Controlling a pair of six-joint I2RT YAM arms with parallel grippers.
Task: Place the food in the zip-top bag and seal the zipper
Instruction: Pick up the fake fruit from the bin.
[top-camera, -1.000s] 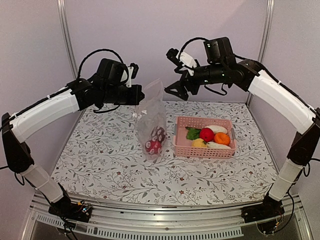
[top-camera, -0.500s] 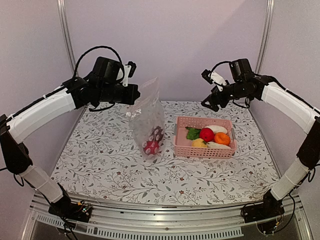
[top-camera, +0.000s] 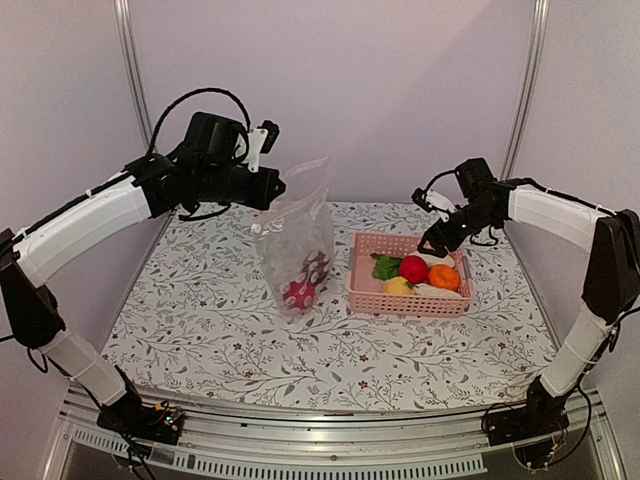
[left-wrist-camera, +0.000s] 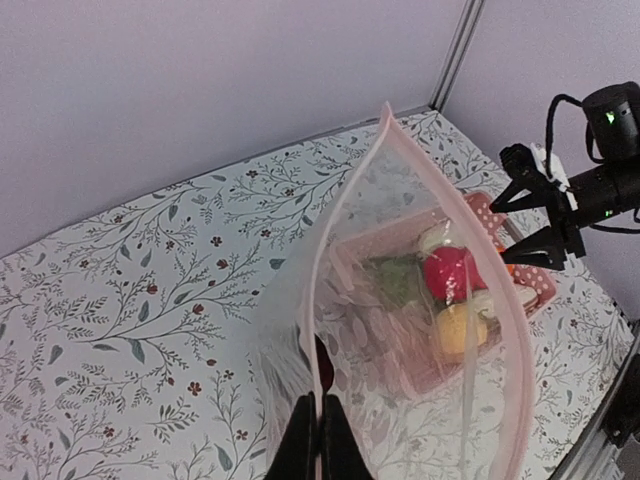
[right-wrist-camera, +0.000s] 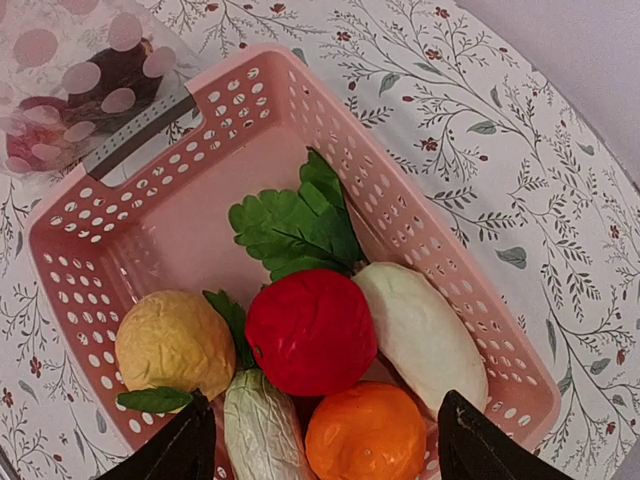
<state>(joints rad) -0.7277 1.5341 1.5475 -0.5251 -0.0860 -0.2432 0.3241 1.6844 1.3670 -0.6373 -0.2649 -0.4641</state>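
Observation:
The clear zip-top bag (top-camera: 300, 235) hangs upright over the table, and my left gripper (top-camera: 272, 190) is shut on its mouth edge (left-wrist-camera: 318, 425). The pinkish zipper (left-wrist-camera: 350, 190) gapes open. A red ball (top-camera: 300, 292) and a dark maroon piece (top-camera: 316, 268) lie at the bag's bottom. The other food sits in the pink basket (top-camera: 362, 292): a red ball (right-wrist-camera: 310, 330), yellow fruit (right-wrist-camera: 172, 342), orange fruit (right-wrist-camera: 365, 432), two white oblongs (right-wrist-camera: 425, 335), and a green leafy piece (right-wrist-camera: 295, 220). My right gripper (top-camera: 432, 245) hovers open just above these (right-wrist-camera: 330, 445), touching nothing.
The basket (right-wrist-camera: 150, 220) stands right of the bag, almost against it, on the flower-patterned table cover (top-camera: 200, 320). Metal posts (top-camera: 128, 60) rise at the back corners, with walls close behind and to both sides.
My right arm has swung from above the bag's mouth, rightward and down, to just over the basket, its jaws narrowing a little. The left arm keeps holding the bag up.

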